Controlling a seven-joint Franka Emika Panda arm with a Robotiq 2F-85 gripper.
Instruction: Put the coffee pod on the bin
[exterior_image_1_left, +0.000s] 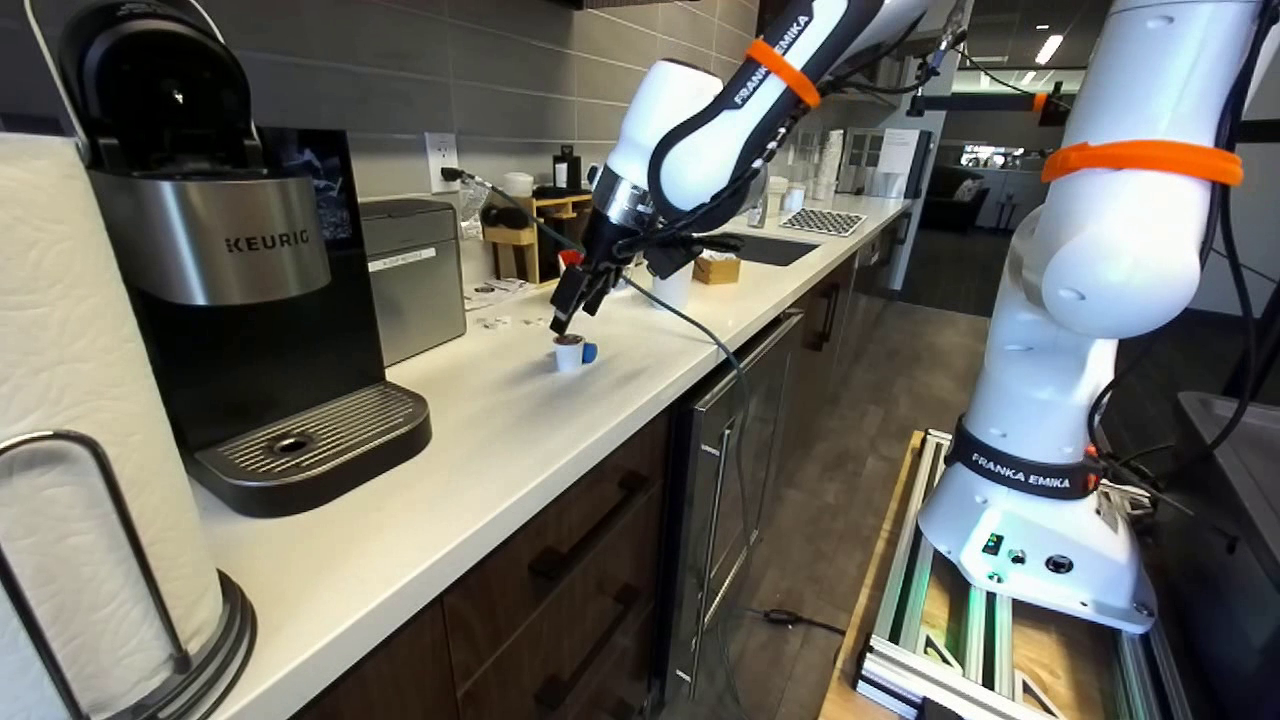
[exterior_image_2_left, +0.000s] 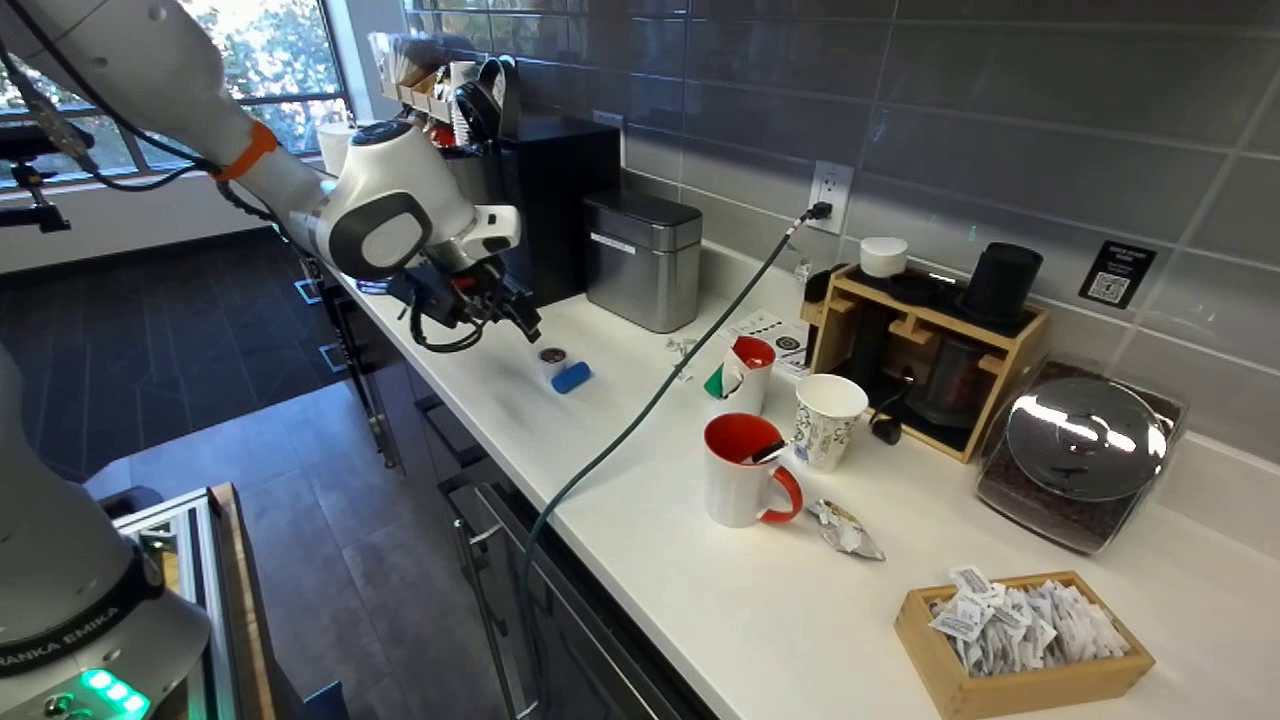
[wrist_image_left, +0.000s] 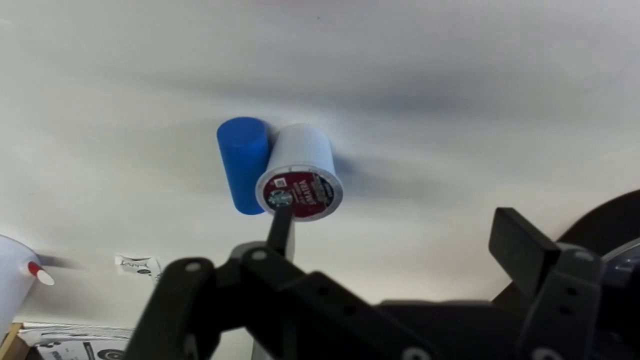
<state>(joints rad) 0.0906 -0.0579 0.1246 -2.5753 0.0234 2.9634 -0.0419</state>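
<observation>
While the jaws hang wide apart near it, the coffee pod (wrist_image_left: 300, 160) is just sitting upright on the worktop (exterior_image_1_left: 480, 420), right beside a blue cylinder (wrist_image_left: 243, 165). The bin (exterior_image_2_left: 645, 270) is over by the wall, lid down, next to the Keurig machine (exterior_image_1_left: 240, 240).

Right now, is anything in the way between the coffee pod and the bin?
In both exterior views, nothing visible blocks the way from the coffee pod to the bin. The blue cylinder beside the pod looks off that route. The bin's lid looks shut.
</observation>
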